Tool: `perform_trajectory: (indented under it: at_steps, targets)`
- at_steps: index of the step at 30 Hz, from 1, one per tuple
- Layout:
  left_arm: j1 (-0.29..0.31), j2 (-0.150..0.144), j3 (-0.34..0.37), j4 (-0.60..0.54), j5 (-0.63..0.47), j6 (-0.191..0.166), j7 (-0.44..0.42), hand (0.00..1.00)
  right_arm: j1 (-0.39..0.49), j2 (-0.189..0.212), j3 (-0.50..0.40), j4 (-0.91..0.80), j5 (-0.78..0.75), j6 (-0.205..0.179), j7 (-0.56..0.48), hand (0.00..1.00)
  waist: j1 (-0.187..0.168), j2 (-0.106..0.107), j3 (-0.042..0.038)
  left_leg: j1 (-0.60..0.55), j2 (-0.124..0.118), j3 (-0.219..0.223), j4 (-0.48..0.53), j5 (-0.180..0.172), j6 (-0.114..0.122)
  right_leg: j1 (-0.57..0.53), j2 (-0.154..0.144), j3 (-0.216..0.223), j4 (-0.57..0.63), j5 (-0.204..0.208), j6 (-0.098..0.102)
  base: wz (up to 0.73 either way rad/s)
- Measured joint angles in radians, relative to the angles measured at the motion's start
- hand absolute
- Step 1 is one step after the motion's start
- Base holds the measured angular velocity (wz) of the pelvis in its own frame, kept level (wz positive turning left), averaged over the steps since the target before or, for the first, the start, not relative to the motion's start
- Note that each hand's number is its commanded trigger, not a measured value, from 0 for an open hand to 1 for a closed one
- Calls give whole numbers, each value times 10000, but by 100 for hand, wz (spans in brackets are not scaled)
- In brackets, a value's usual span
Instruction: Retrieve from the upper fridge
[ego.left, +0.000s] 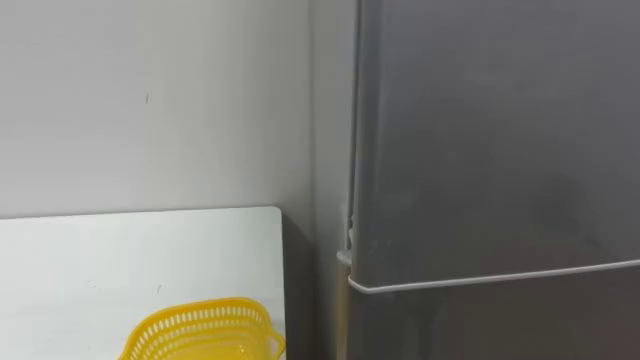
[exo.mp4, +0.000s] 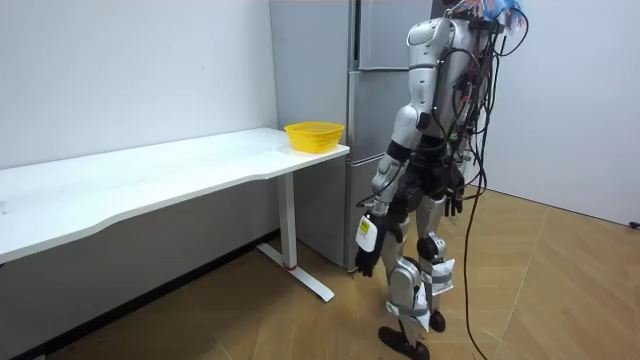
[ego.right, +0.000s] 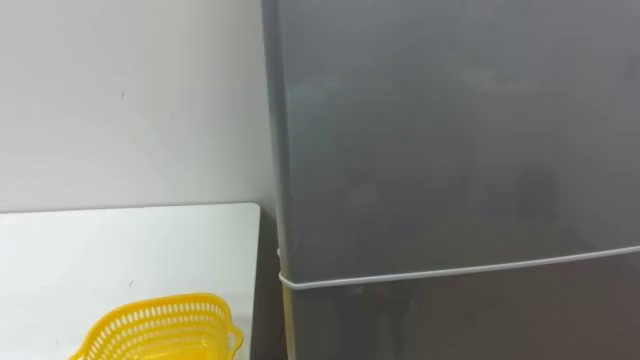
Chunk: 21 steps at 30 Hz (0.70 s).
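Robot standing before the fridge, both arms hanging. Left hand (exo.mp4: 364, 258) is low beside the thigh and right hand (exo.mp4: 456, 202) is at the hip; I cannot tell how the fingers of either are set. At my left, the white bench (ego.left: 120, 260) carries a yellow basket (ego.left: 205, 332) near its corner. Beyond, the fridge's upper door (ego.left: 500, 130) is closed, with the lower door (ego.left: 500, 325) beneath it.
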<state>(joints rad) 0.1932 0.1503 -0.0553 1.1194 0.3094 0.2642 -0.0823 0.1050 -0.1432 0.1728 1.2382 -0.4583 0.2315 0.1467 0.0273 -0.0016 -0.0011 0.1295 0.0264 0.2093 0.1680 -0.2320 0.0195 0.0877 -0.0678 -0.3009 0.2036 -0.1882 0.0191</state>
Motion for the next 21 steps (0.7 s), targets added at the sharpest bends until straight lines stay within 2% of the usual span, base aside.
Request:
perform_trajectory:
  at_steps: [8, 17, 21]
  targets:
    - [-50, -1, 37, -16, 114, -75, -174, 0, 25, 8, -206, -13, 25, -203, -17, 0, -17, -24, 20, 31, -5, -58, -6, -8, -2, 15, 2, -3, 10, -47, 4, 0]
    - [-39, -15, 145, -98, 328, -54, -159, 0, 25, 8, -562, -1, 175, -212, -38, 0, -67, -44, 23, 30, -16, -63, -26, -12, -5, 1, 4, 2, -5, -74, 20, 0]
    - [-37, -42, 146, -102, 363, -55, 115, 0, 98, 7, -553, 27, 965, -196, 27, 0, -74, -52, 49, 166, -17, -90, -32, -13, -7, 179, 11, 6, -45, -76, 23, 0]
